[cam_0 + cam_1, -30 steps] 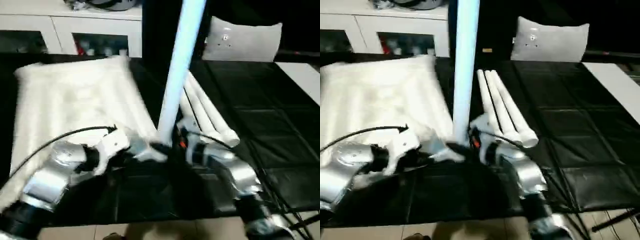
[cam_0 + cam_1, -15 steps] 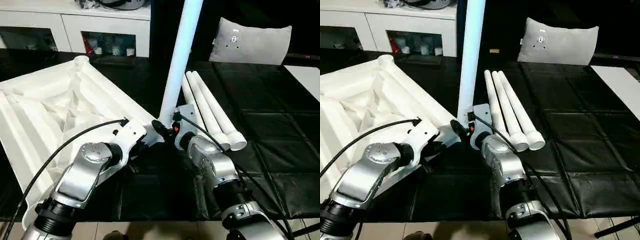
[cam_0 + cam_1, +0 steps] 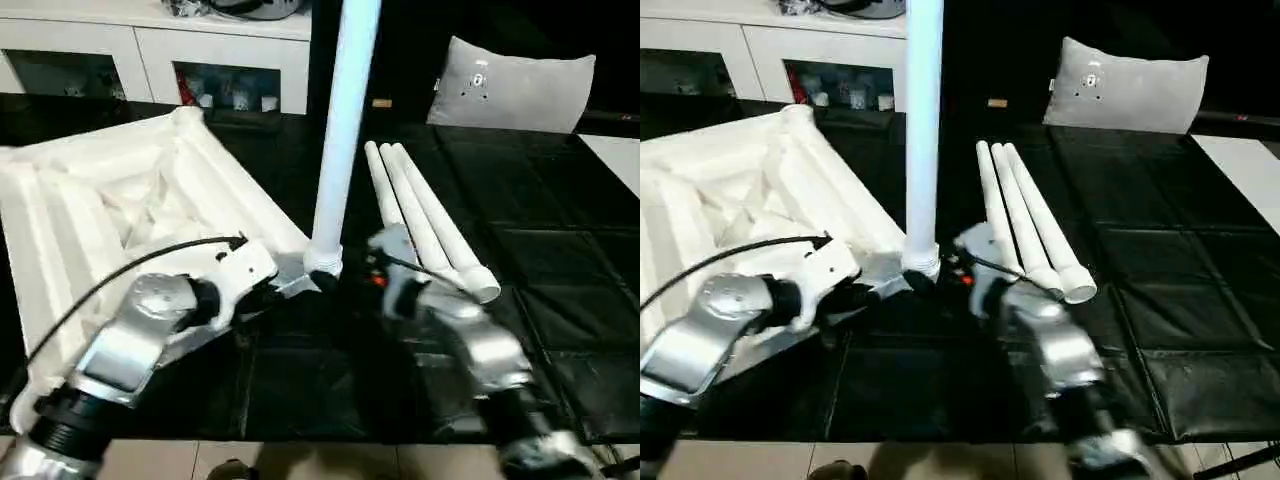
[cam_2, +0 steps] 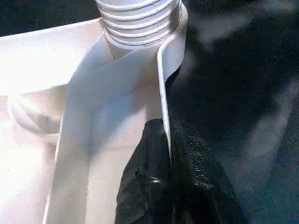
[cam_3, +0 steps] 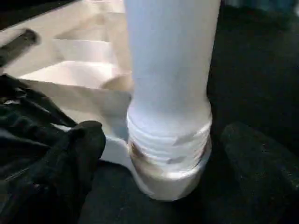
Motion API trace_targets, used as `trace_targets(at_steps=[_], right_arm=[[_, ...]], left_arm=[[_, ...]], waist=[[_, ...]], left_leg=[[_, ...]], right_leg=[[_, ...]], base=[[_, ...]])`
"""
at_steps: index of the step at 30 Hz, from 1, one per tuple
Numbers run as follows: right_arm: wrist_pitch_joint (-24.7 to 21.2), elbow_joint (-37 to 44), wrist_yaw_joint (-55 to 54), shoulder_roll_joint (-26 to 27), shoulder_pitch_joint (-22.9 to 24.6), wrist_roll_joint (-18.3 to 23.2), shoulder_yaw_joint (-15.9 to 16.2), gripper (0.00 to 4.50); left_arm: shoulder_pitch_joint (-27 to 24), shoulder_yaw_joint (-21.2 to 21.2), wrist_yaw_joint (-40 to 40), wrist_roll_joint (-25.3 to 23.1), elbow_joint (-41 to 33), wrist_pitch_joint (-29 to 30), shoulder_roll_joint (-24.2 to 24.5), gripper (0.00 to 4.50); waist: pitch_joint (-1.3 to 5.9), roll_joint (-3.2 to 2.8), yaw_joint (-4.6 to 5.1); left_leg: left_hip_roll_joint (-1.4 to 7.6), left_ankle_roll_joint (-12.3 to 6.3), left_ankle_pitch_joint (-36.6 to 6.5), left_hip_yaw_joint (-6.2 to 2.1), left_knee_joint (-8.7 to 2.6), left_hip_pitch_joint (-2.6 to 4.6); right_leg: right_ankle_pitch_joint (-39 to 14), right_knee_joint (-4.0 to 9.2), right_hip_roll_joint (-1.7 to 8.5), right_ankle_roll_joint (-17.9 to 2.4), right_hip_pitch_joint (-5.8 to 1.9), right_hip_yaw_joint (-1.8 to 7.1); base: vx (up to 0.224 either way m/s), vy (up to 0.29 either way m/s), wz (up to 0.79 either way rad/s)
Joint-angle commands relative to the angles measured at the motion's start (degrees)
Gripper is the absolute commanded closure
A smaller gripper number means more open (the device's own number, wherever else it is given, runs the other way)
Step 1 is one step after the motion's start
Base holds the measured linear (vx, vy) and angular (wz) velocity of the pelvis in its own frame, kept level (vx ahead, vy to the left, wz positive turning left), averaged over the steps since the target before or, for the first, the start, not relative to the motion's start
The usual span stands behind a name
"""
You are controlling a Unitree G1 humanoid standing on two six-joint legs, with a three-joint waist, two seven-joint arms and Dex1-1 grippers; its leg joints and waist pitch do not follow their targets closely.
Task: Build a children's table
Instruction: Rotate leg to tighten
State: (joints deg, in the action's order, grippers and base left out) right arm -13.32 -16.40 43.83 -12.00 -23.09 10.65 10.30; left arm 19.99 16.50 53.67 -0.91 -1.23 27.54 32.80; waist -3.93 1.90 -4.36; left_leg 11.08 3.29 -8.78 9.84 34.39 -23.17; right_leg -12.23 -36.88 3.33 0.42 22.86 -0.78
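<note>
Your left gripper [image 4: 169, 154] is pinched tight on the thin wall of the white plastic top [image 3: 120, 200], just beside its corner socket [image 5: 170, 179]. Your right gripper [image 5: 163, 154] stands apart, one finger either side of the upright leg [image 3: 923, 130], whose ridged, threaded end sits in that socket. The top lies ribbed side up on the black tabletop [image 3: 1160, 270]; three smooth tapered legs [image 3: 1030, 220] lie side by side, near the socket.

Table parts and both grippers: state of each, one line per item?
Table top: underside up, tilted.
Upright leg: standing in the near corner socket, threads still exposed.
Three spare legs: lying side by side on the black mat, unattached.
Left gripper: shut on the table top's rim.
Right gripper: open, fingers either side of the upright leg's base.
</note>
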Motion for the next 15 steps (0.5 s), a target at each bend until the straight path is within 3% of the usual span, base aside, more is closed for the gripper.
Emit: trace_targets(at_steps=[1, 4, 7, 12, 15], right_arm=[[0.36, 2.43, 4.81, -2.8, 0.11, -0.43, 1.34, 0.03], [0.03, 3.28, 8.47, -5.03, -0.53, -0.12, 2.36, 0.03], [0.28, 3.38, 11.85, -6.6, -0.95, -0.72, 4.09, 0.03], [-1.52, 3.67, 19.28, -9.76, -1.34, -0.31, 7.99, 0.03], [-2.42, 3.68, 20.73, -9.89, -1.44, -0.13, 8.41, 0.41]], left_arm=[[0.81, 2.96, 6.51, 1.04, -2.5, -6.28, 2.17, 4.5], [0.92, 4.67, 10.58, 0.55, -0.73, -9.71, 4.63, 4.5], [1.43, 5.69, 12.16, -0.56, 1.05, -12.47, 5.66, 4.5], [4.03, 7.4, 13.66, -2.88, 6.43, -17.36, 7.25, 4.5], [4.7, 7.23, 14.3, -2.95, 8.01, -18.79, 7.42, 4.5]], waist=[[4.28, -1.2, 0.06], [4.1, -1.28, -0.2], [4.08, -1.3, -0.15], [4.17, -0.78, -0.13], [4.24, -0.68, 0.1]], left_leg=[[1.59, 1.53, -15.02, -0.43, -4.24, 2.2], [1.63, 2.0, -17.18, -0.34, -4.31, 2.45], [1.75, 2.8, -18.71, -0.42, -4.5, 2.56], [1.65, 2.22, -17.32, -0.39, -4.33, 2.24], [1.67, 2.07, -16.31, -0.36, -4.27, 2.17]], right_leg=[[-6.82, 4.67, 3.15, -10.69, -1.95, 1.6], [-9.56, 4.84, 3.15, -10.83, -1.44, 1.7], [-10.9, 4.8, 3.26, -10.88, -1.4, 1.71], [-11.05, 4.73, 3.44, -10.74, -1.77, 1.79], [-10.53, 4.64, 3.48, -11.16, -1.74, 1.76]], base=[[0.0, 0.0, 0.0], [0.0, 0.0, 0.0], [0.0, 0.0, 0.0], [0.0, 0.0, 0.0], [0.0, 0.0, 0.0]])
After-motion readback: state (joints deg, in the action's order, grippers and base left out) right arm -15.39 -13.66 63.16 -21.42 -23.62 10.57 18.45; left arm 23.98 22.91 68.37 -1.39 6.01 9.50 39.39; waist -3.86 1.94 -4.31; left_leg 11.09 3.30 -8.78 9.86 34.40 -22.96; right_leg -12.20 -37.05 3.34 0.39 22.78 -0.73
